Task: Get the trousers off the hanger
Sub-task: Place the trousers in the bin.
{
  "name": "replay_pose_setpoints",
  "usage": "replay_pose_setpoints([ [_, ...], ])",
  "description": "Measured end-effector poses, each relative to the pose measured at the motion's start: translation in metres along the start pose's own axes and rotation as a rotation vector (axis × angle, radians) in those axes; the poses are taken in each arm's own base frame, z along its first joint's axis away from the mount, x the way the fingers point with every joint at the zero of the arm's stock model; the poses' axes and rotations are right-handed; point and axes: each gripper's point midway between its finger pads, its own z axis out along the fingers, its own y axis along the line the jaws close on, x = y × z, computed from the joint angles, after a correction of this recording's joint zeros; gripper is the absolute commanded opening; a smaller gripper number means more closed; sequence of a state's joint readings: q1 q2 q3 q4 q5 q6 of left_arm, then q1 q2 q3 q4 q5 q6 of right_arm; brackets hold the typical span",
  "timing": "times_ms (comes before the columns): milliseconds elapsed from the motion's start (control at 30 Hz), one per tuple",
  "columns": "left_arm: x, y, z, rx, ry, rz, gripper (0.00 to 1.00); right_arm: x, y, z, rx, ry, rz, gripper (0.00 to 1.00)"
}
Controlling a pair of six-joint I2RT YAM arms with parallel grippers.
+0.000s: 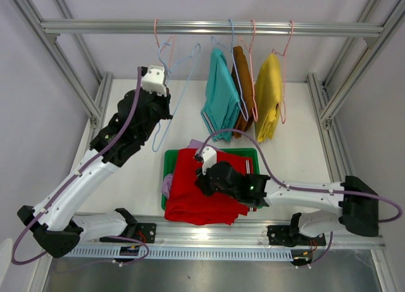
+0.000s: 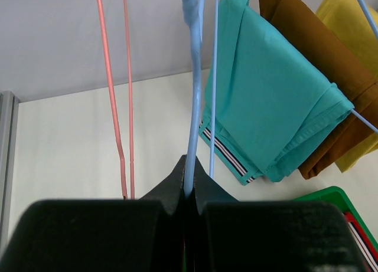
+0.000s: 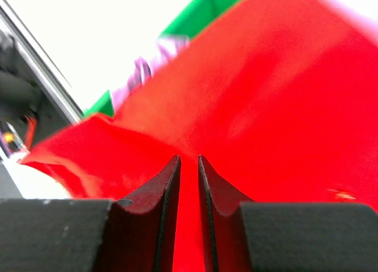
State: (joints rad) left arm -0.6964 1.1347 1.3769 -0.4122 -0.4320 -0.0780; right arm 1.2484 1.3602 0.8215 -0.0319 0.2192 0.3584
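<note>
Teal (image 1: 221, 92), brown (image 1: 242, 83) and yellow trousers (image 1: 269, 95) hang on hangers from the top rail. The red trousers (image 1: 199, 187) lie over the lilac pair (image 1: 167, 184) in the green tray (image 1: 243, 154). My left gripper (image 1: 163, 83) is raised and shut on the wire of an empty blue hanger (image 2: 194, 107), pinched at its tips (image 2: 189, 166). An empty pink hanger (image 2: 115, 107) hangs to its left and the teal trousers (image 2: 266, 89) to its right. My right gripper (image 1: 204, 175) is low over the tray, its jaws (image 3: 188, 160) nearly closed on the red trousers (image 3: 266, 95).
The aluminium rail (image 1: 209, 27) spans the back, with frame posts at both sides. The green tray's rim (image 3: 195, 15) and a lilac edge (image 3: 139, 77) show in the right wrist view. The red cloth hangs over the tray's front edge near the table's front rail.
</note>
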Motion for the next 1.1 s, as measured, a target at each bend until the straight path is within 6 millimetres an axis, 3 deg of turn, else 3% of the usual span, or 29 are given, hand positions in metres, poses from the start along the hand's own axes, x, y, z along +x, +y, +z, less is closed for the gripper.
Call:
replay_pose_setpoints([
  [133, 0.001, -0.001, 0.000, 0.007, 0.003, 0.001, 0.01, -0.033, -0.008, -0.022, 0.021, -0.089, 0.008, 0.23],
  [233, 0.001, -0.003, 0.000, 0.016, 0.004, 0.001, 0.00, -0.036, -0.026, -0.023, 0.068, -0.103, 0.021, 0.22],
  [433, 0.001, -0.003, 0.000, 0.019, 0.005, 0.001, 0.00, -0.014, -0.066, -0.011, 0.191, -0.046, 0.030, 0.22],
  [633, 0.003, -0.004, 0.001, 0.024, 0.014, 0.005, 0.00, 0.025, -0.100, 0.005, 0.275, 0.044, 0.049, 0.20],
  [867, 0.005, -0.005, 0.002, 0.027, 0.022, 0.009, 0.00, 0.021, -0.094, 0.011, 0.254, 0.036, 0.043, 0.24],
  [1100, 0.006, -0.008, 0.002, 0.038, 0.024, 0.009, 0.01, -0.030, -0.056, 0.013, 0.152, -0.071, 0.000, 0.25],
])
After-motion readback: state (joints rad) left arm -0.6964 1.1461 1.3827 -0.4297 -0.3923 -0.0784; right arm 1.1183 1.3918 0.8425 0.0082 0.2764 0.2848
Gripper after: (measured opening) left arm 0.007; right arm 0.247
